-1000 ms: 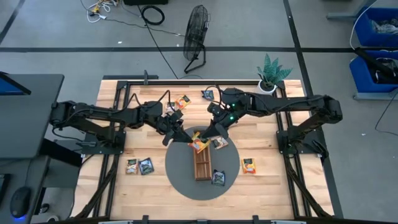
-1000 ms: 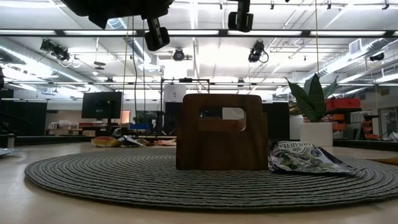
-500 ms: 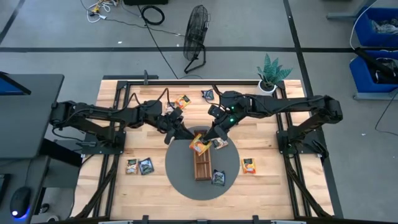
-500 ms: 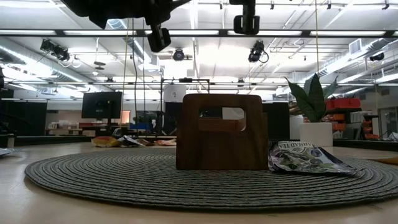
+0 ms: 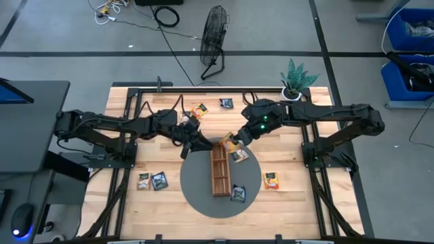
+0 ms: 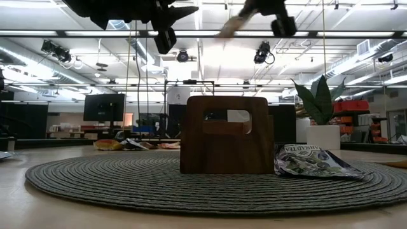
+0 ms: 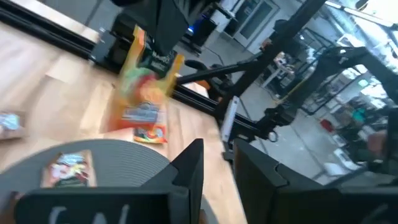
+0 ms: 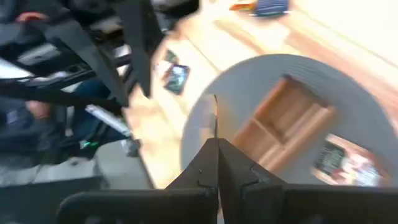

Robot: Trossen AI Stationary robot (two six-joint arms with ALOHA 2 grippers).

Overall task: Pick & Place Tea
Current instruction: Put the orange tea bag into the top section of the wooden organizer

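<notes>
An orange tea sachet (image 5: 228, 143) is in my right gripper (image 5: 235, 139), which is shut on it just beyond the far end of the long wooden tray (image 5: 220, 173). The left wrist view shows this sachet (image 7: 142, 93) hanging in the air. My left gripper (image 5: 199, 144) is open and holds nothing; it hovers left of the tray's far end. More sachets lie flat: one (image 5: 239, 156) on the round grey mat right of the tray, a dark one (image 5: 238, 194) at the mat's near side, an orange one (image 5: 271, 179) on the wood. My right gripper pinches the orange sachet between its two fingers at its upper edge (image 7: 152, 45), coming from above. In its own wrist view the sachet shows edge-on as a thin line (image 8: 216, 118) between the shut fingers. The sachet is lifted clear and hangs below the fingers.
The tray stands on the round woven mat (image 5: 196, 183). Two sachets (image 5: 152, 181) lie near the table's left near side, and three others (image 5: 199, 110) (image 5: 225, 103) near the far edge. A potted plant (image 5: 294, 81) stands at the far right corner.
My right gripper has moved toward the table's far right, carrying the orange sachet away from above the tray's far end. The sachet has turned as it was moved aside. My left gripper has stayed beside the tray's far end.
</notes>
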